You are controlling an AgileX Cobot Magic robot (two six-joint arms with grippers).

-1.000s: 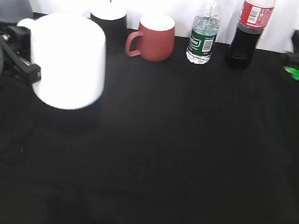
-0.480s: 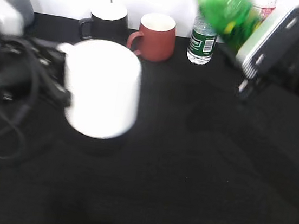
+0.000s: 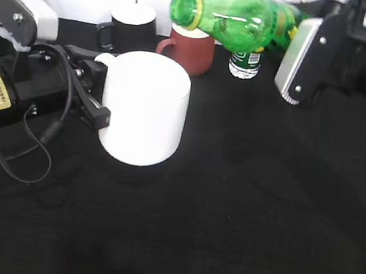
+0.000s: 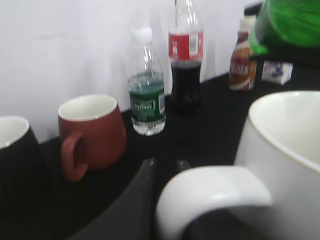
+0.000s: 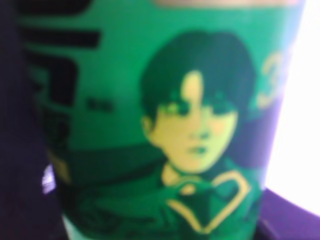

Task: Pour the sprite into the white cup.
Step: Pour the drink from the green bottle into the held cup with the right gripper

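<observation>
The white cup (image 3: 145, 109) is upright left of the middle, with my left gripper (image 3: 97, 92) shut on its handle (image 4: 210, 195). My left gripper (image 4: 166, 167) has one finger on each side of that handle. The sprite (image 3: 241, 18) lies almost level in the air, its neck end pointing left, above and behind the cup's rim. My right gripper (image 3: 300, 41) is shut on its labelled part. In the right wrist view the green label (image 5: 165, 125) fills the frame and hides the fingers. A green part of the sprite shows in the left wrist view (image 4: 292, 22).
A black mug (image 3: 131, 24), a red mug (image 3: 195, 50) and a clear water bottle (image 3: 246, 61) stand along the back edge. The left wrist view also shows a cola bottle (image 4: 186, 60) and a small brown bottle (image 4: 241, 60). Cables (image 3: 27, 158) lie at the left.
My left gripper has carried the white cup to the right. My right gripper has swung the sprite in from the right and tipped it nearly level, neck toward the cup.
</observation>
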